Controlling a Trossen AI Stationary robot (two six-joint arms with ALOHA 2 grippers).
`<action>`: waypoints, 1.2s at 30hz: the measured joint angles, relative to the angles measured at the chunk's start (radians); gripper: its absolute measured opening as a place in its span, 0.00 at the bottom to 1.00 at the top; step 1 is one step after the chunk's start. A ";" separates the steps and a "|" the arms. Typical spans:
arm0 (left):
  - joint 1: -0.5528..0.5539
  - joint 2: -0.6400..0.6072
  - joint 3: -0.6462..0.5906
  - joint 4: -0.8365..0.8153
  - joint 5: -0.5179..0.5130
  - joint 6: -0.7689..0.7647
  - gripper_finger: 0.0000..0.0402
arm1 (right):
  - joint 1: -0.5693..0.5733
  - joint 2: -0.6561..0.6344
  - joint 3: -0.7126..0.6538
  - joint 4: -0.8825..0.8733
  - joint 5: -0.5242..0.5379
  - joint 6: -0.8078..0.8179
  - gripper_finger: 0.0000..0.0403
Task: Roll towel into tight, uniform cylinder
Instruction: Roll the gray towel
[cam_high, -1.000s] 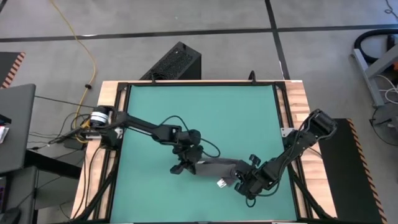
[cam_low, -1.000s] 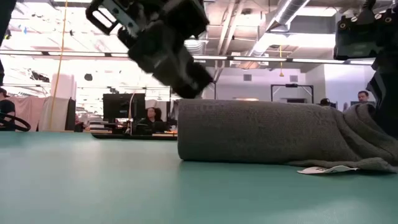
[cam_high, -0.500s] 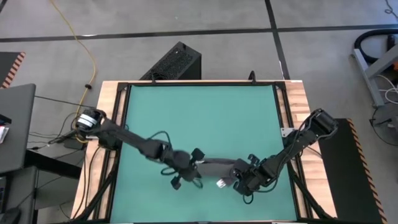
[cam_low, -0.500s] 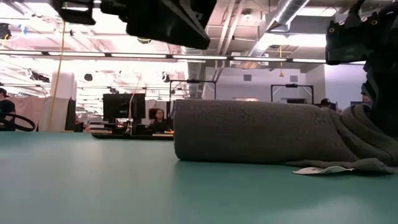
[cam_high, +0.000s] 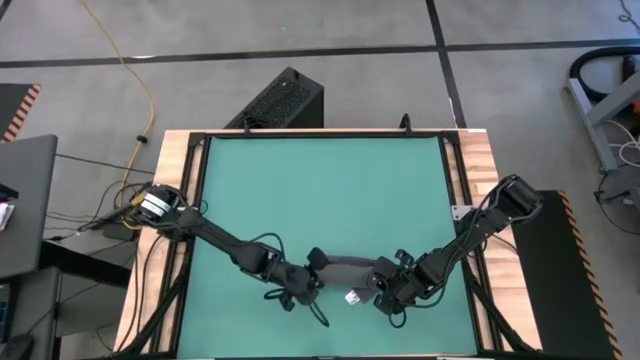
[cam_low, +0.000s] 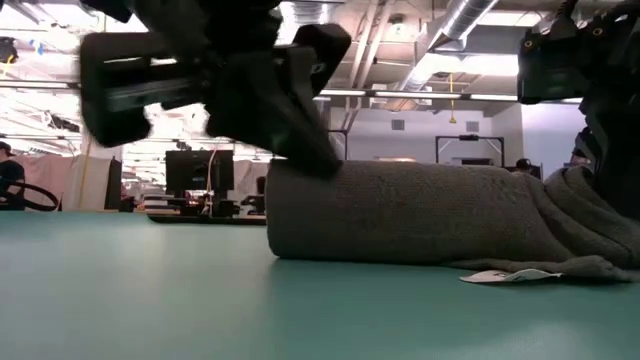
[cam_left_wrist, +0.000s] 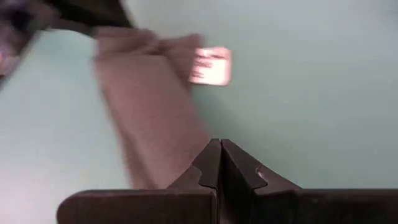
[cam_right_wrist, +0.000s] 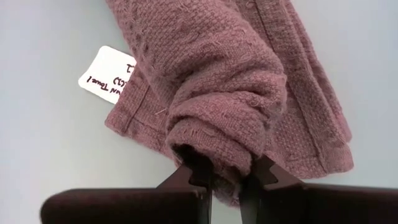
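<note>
The dark grey towel (cam_high: 345, 268) lies rolled up on the teal mat (cam_high: 320, 180) near the table's near edge. In the low view the towel (cam_low: 400, 215) is a level cylinder with a looser right end. Its white tag (cam_high: 353, 296) lies flat on the mat at the near side. My left gripper (cam_high: 310, 284) is shut at the roll's left end and also shows in its own wrist view (cam_left_wrist: 219, 149). My right gripper (cam_high: 386, 290) is shut on the roll's right end. My left gripper lays its shut fingers (cam_low: 305, 140) against the top of the roll's left end (cam_low: 300, 175), slanting down from the table's left. The roll rests on the mat. My right gripper pinches a bunched fold at the towel's right end (cam_right_wrist: 214, 146) between its two fingers, several layers thick. The fingers come from the table's right, slanting down. The loose hemmed edge (cam_right_wrist: 311, 143) spreads on the mat beside them.
A black box (cam_high: 280, 100) stands on the floor beyond the table's far edge. The mat's far half is bare. Wooden table borders (cam_high: 478, 180) run along both sides. People sit at desks in the room behind the table (cam_low: 240, 190).
My left gripper has gone from the far side of the roll's left end toward the table's near edge and down, ending low at that end. The roll's left end has shifted a little to the left in the low view. My right gripper has held the right end.
</note>
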 joint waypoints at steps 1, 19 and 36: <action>0.000 0.001 0.000 0.020 -0.022 0.000 0.00 | -0.001 0.000 0.000 0.000 0.000 -0.005 0.14; 0.156 0.087 0.001 0.086 0.047 -0.012 0.00 | -0.012 0.001 0.000 0.033 -0.013 -0.031 0.14; 0.242 0.174 0.004 0.144 0.132 -0.086 0.00 | -0.003 -0.037 -0.003 0.027 0.018 -0.022 0.21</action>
